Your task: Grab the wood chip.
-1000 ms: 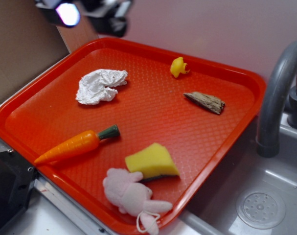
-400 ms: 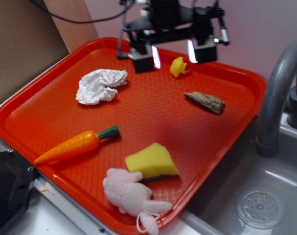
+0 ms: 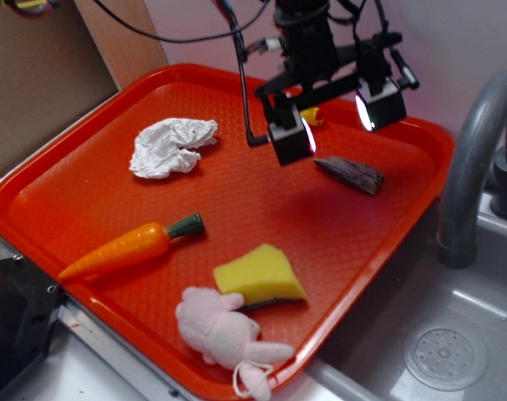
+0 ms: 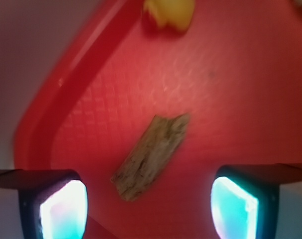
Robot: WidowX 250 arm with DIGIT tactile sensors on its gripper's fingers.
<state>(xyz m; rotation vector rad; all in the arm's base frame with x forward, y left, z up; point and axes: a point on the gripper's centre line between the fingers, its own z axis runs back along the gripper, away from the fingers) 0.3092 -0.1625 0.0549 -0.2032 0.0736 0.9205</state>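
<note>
Wood chip [image 3: 350, 175]: flat on red tray [image 3: 94, 192], below and between the fingertips, untouched.
Gripper [image 3: 336, 125]: hovering above, jaws spread wide, empty.

Rough grainy wood chip [image 4: 150, 155]

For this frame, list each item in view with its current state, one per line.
gripper: jaws open, hovering above the wood chip, holding nothing
wood chip: flat on the tray, ungrasped
tray: level
carrot: on its side
yellow sponge: lying flat
white paper: crumpled
pink plush: lying down
yellow duck: mostly hidden
</note>
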